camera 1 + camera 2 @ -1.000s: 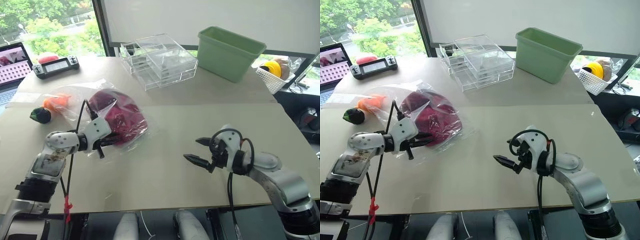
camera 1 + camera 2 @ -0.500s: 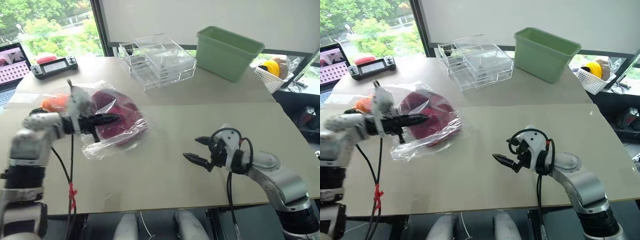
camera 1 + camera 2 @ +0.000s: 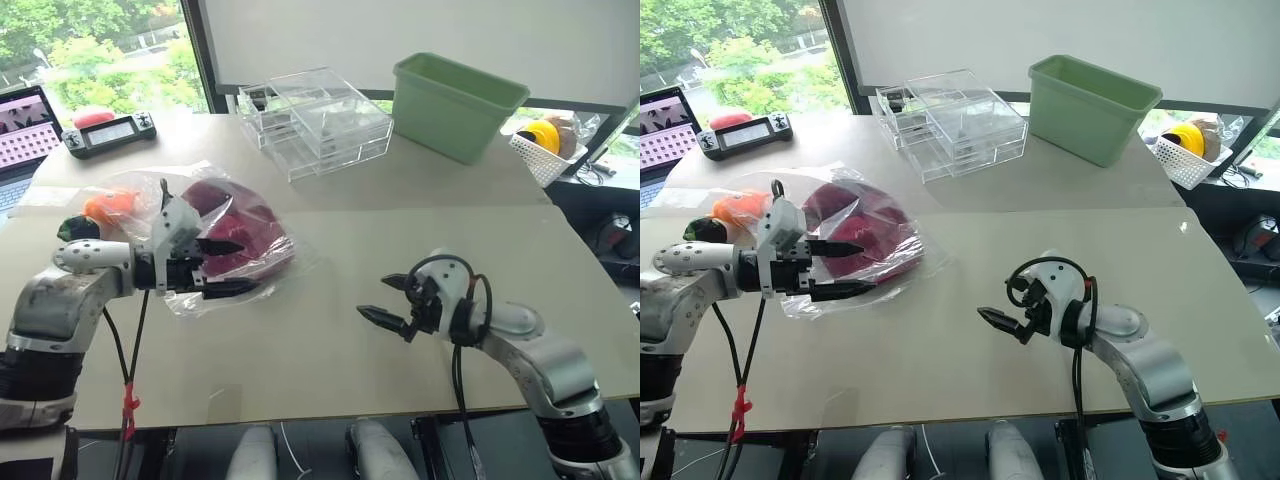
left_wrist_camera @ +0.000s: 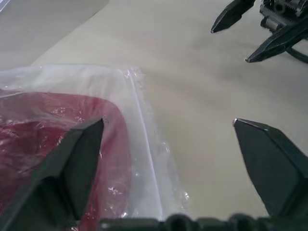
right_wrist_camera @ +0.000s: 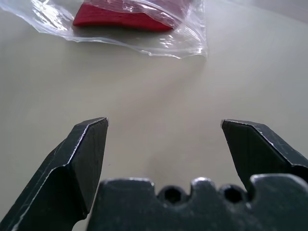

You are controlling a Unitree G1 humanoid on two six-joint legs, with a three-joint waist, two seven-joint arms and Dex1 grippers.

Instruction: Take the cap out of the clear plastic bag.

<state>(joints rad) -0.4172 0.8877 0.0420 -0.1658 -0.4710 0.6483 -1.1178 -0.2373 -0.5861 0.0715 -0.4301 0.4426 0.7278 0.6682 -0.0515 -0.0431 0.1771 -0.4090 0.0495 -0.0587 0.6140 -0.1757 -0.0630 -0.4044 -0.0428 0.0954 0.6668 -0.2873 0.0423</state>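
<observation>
So far we have nothing to count as done: the cap lies wholly inside the clear plastic bag, and the bag rests on the counter with its film wrapped around the red fabric on every side we can see. Our left gripper stands with its jaws spread wide and gripping nothing, one tip over the bagged cap and the other just beside the bag's near edge, so the bag sits partly between them. Our right gripper hovers well apart from the bag, jaws likewise wide open and empty, pointing toward it across bare counter. We judge that the whole job is left: pin or lift the film with one set of jaws, find the bag's mouth, which we cannot tell from here, and draw the cap out.
</observation>
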